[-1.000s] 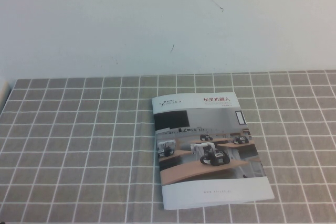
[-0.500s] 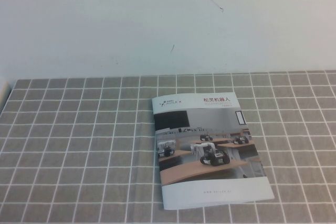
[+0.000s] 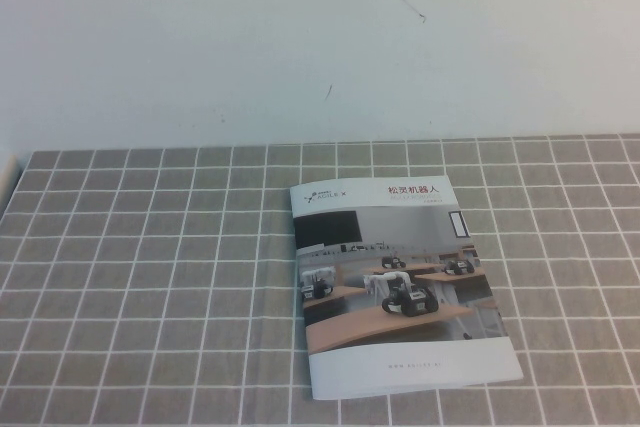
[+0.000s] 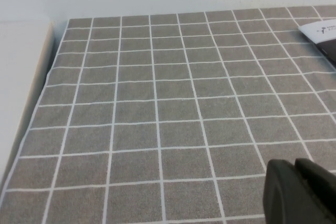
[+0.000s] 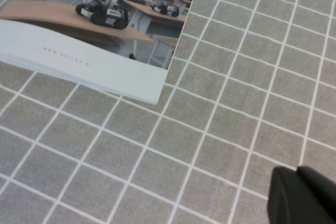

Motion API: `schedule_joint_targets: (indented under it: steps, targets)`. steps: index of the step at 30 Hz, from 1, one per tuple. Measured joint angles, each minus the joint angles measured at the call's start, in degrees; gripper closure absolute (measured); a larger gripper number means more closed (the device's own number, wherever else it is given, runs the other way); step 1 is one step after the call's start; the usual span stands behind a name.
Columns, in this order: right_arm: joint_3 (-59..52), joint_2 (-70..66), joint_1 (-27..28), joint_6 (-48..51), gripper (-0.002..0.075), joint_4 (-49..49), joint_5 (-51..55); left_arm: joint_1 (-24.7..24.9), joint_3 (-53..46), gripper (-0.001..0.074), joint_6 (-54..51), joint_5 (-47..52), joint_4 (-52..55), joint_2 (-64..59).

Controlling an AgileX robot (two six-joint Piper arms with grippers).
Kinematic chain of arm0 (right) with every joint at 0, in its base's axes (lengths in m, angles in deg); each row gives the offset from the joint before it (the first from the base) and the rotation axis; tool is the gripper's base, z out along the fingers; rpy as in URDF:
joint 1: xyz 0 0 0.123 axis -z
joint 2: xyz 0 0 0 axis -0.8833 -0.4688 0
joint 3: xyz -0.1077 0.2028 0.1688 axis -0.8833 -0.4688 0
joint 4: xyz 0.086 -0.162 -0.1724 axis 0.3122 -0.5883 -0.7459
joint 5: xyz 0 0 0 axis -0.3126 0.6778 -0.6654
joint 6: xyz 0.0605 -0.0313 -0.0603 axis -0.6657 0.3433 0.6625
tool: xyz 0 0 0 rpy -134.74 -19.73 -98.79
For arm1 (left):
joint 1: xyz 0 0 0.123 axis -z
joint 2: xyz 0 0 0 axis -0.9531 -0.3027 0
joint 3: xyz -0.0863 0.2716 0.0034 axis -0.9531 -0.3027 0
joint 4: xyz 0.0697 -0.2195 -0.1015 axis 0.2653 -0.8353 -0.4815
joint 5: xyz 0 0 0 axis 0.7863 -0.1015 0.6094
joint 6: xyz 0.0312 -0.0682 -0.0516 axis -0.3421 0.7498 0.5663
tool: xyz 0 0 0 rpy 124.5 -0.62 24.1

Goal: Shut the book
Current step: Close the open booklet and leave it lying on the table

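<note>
Wall [image 3: 200, 37]: pale and plain, stood behind the table's far edge.
Cloth [image 3: 150, 247]: grey with a white grid, covered the table; a strip of bare white tabletop [image 4: 21, 77] showed beside its left edge.
Book [image 3: 400, 287]: closed, lay flat on the cloth with the front cover up, right of centre and toward the near edge, turned slightly against the grid; the cover carried a photograph of small robots on desks.
Left gripper [image 4: 296, 192]: out of the high view; in its wrist view it hung above the cloth's left part, fingers together, well apart from the book.
Right gripper [image 5: 299, 195]: out of the high view; in its wrist view it hung above bare cloth near the book's near right corner, fingers together, touching nothing.
</note>
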Motion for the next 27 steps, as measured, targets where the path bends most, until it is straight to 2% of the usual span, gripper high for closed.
schedule_joint_targets:
  steps: [12,27]
  targets:
    - [0.0,0.0,0.0,0.0,0.0729,0.0,0.0,0.0,0.0,0.0737,4.7,0.0,-0.1,0.0]
    - [0.0,0.0,0.0,0.0,0.0729,0.1,0.0,0.0,0.0,0.0737,5.2,0.0,-0.1,0.0]
